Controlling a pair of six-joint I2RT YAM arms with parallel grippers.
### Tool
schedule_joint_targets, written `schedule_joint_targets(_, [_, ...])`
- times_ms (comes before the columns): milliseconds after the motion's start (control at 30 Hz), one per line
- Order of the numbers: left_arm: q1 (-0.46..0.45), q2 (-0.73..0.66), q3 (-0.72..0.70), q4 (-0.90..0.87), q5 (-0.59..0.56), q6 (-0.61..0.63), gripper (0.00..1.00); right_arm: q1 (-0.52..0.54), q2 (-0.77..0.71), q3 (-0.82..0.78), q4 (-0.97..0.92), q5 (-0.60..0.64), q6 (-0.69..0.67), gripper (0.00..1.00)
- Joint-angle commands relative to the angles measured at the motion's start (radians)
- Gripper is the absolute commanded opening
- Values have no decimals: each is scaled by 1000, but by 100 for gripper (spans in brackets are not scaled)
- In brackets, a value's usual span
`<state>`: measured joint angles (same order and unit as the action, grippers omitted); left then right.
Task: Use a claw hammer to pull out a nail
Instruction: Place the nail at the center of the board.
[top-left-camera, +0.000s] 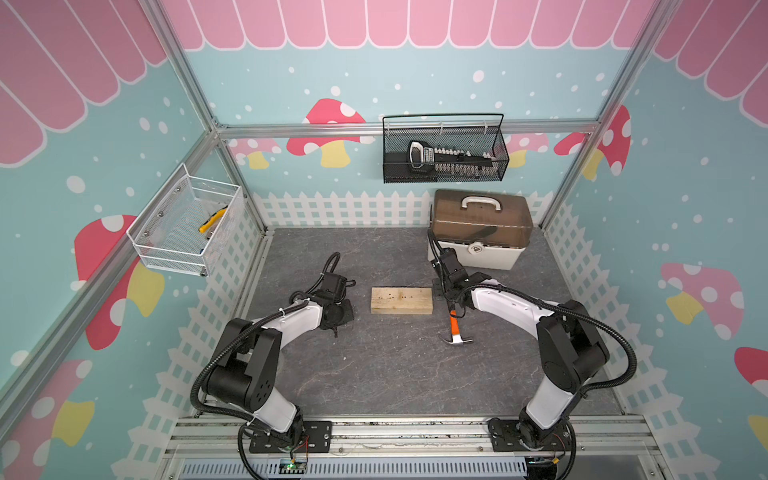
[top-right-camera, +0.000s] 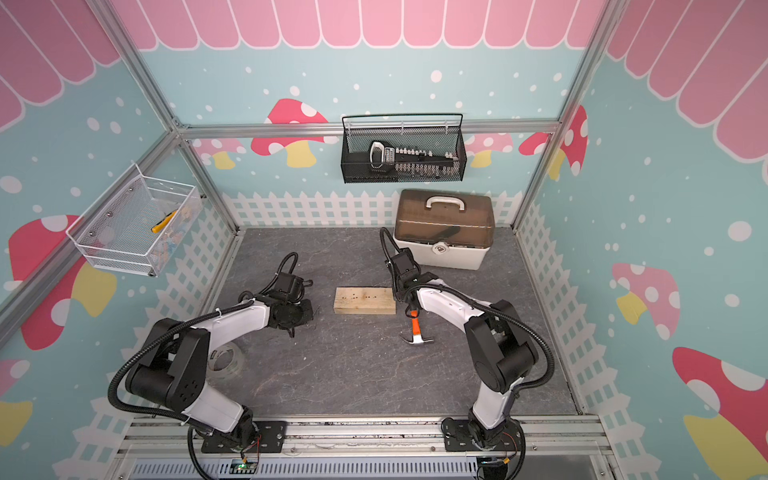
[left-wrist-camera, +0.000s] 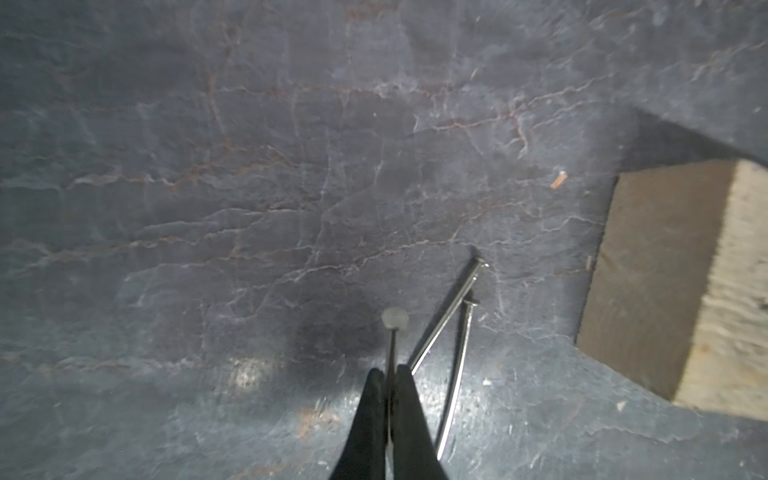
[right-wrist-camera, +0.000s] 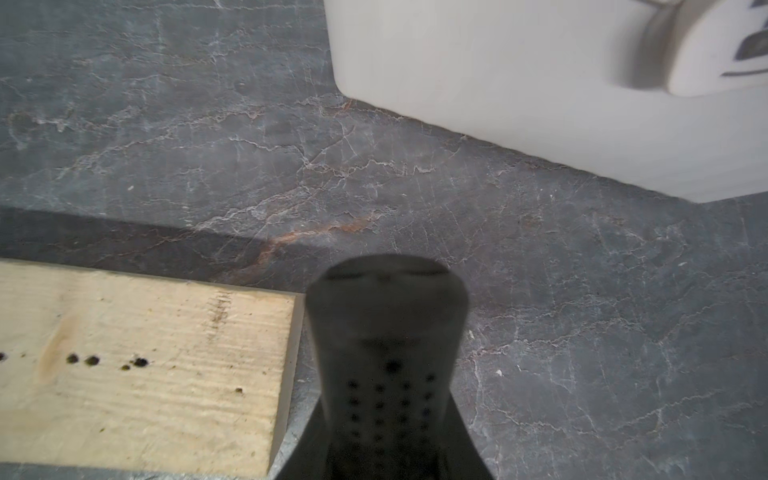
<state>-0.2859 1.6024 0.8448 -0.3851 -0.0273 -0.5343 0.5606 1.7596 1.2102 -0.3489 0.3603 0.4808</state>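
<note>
Pinching nail (left-wrist-camera: 395, 320), left fingers (left-wrist-camera: 368, 419), claw hammer (top-left-camera: 454, 324) half hidden

In both top views the right arm (top-left-camera: 511, 309) covers most of the claw hammer (top-left-camera: 454, 323) handle; the right wrist view shows that handle (right-wrist-camera: 386, 332) blurred and cropped.

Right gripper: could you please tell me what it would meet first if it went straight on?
Probably the tabletop past the claw hammer handle; the white toolbox lies farther on. Depth is unclear.
</note>
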Motion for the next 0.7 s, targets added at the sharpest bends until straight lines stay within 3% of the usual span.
schedule_joint_targets(0, [5, 31, 42, -50, -18, 0, 7, -6, 52, 45, 7, 19, 56, 0])
schedule_joint_targets(200, [5, 37, 51, -45, -6, 13, 22, -11, 118, 71, 14, 18, 57, 0])
schedule_joint_targets(567, [11, -57, 28, 6, 45, 15, 45, -24, 222, 94, 16, -46, 58, 29])
schedule_joint_targets(667, [18, -109, 16, 38, 71, 19, 66, -31, 234, 94, 17, -58, 59, 34])
